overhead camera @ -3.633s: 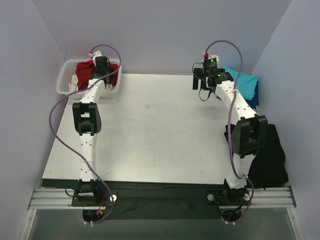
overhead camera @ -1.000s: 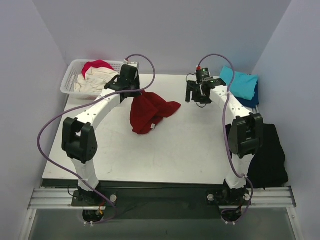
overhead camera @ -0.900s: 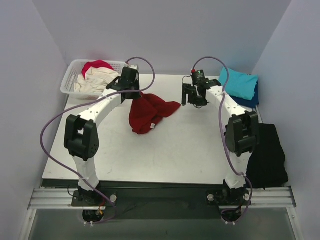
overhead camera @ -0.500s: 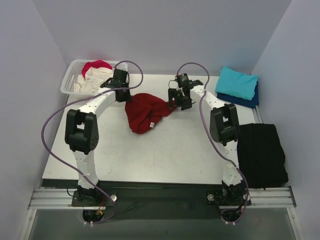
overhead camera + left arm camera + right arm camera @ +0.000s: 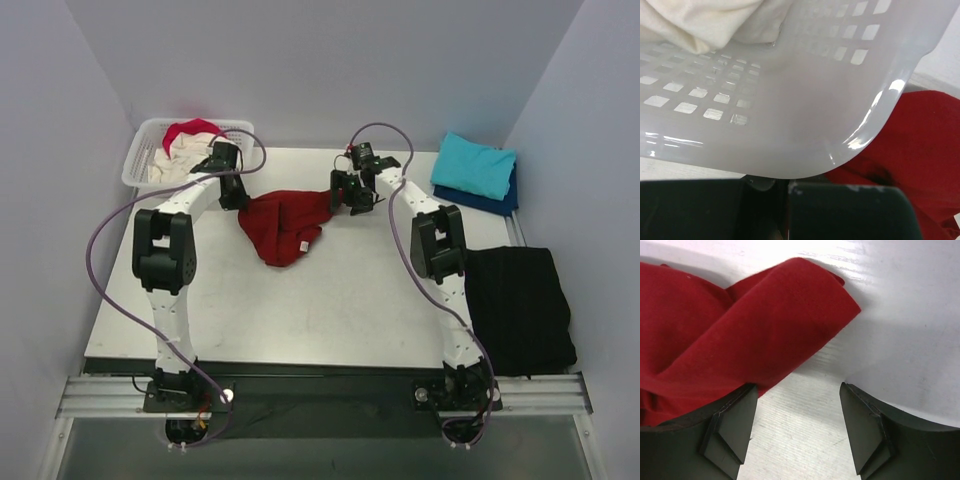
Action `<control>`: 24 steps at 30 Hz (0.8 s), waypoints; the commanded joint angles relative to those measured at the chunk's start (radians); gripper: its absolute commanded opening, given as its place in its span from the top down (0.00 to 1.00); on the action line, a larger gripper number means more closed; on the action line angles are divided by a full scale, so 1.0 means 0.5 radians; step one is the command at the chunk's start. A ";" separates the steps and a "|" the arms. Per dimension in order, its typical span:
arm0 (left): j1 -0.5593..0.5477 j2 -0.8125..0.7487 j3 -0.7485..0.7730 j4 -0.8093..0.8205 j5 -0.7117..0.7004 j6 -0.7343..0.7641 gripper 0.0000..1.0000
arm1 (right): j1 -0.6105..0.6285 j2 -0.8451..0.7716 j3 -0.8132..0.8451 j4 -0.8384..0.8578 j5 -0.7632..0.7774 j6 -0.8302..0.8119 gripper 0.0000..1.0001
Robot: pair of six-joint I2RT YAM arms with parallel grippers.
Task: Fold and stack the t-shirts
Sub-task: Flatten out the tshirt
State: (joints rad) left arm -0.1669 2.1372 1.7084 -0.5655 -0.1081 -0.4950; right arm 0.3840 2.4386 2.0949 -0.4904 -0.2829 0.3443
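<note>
Closest to me, a black cloth (image 5: 520, 305) hangs off the right side of the table (image 5: 330, 310). Further in, the dark red t-shirt (image 5: 283, 225) lies in a bunch in the middle, with its top edge running left to right between the two arms. The left gripper (image 5: 233, 197) is at the shirt's left corner. Its fingers are pressed together and seem to nip the cloth, though the nip itself is hidden. The right gripper (image 5: 800, 425) is partly open, right at the shirt's right corner. The cloth lies just ahead of it and under its left finger, so I think this arm is the one to grab that corner. At the back left, the white basket (image 5: 135, 165) holds the cream t-shirt (image 5: 185, 155) and the pink-red t-shirt (image 5: 190, 130). At the back right, the folded turquoise t-shirt (image 5: 475, 165) sits on the navy t-shirt (image 5: 495, 203).
</note>
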 commanded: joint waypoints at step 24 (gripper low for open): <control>0.101 -0.108 0.010 0.211 0.004 -0.053 1.00 | -0.004 -0.027 0.038 0.054 -0.180 0.066 0.63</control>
State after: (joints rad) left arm -0.1307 2.1475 1.7512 -0.5343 -0.1448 -0.4942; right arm 0.3805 2.4538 2.1151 -0.4675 -0.3809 0.3672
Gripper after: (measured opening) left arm 0.041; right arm 0.344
